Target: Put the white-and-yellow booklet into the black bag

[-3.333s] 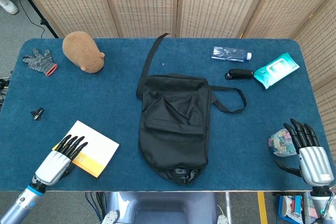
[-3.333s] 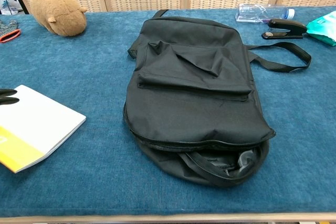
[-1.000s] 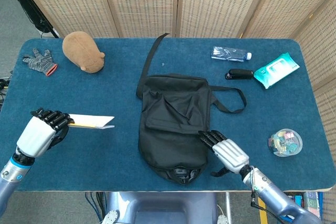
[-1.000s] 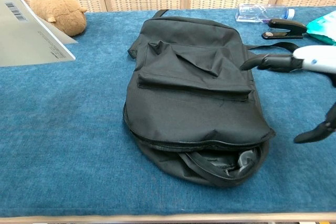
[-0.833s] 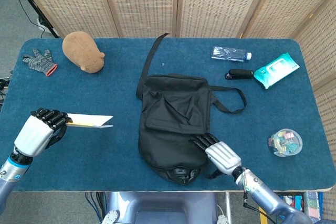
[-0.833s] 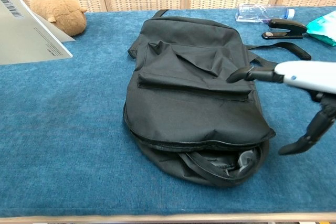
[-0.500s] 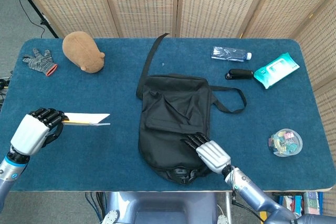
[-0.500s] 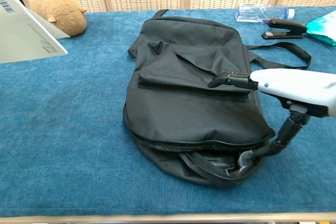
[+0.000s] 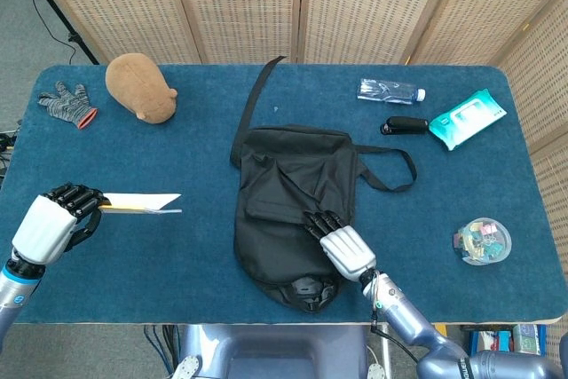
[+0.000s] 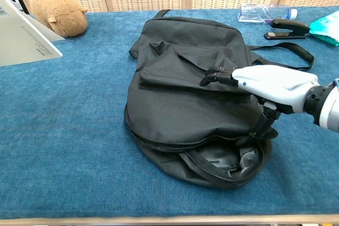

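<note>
The white-and-yellow booklet [image 9: 138, 203] is lifted off the table at the left, seen almost edge-on, and my left hand [image 9: 49, 224] grips its near end. In the chest view only the booklet's [image 10: 21, 41] grey underside shows at the top left. The black bag [image 9: 284, 188] lies in the middle, its zip opening [image 10: 222, 162] facing the near edge. My right hand [image 9: 342, 250] lies on the bag's near right part. Its fingers [image 10: 217, 75] rest on top while the thumb [image 10: 261, 126] hooks under the opening's upper edge, raising it.
A brown plush toy [image 9: 140, 86] and a grey glove [image 9: 67, 102] sit at the back left. A water bottle [image 9: 390, 90], black stapler [image 9: 406, 124] and teal wipes pack [image 9: 467, 117] lie at the back right. A round tub of clips [image 9: 482, 240] stands near the right edge.
My right hand slid left across the bag's top and its thumb caught the upper edge, so the opening gapes wider. The left hand drifted slightly left with the booklet.
</note>
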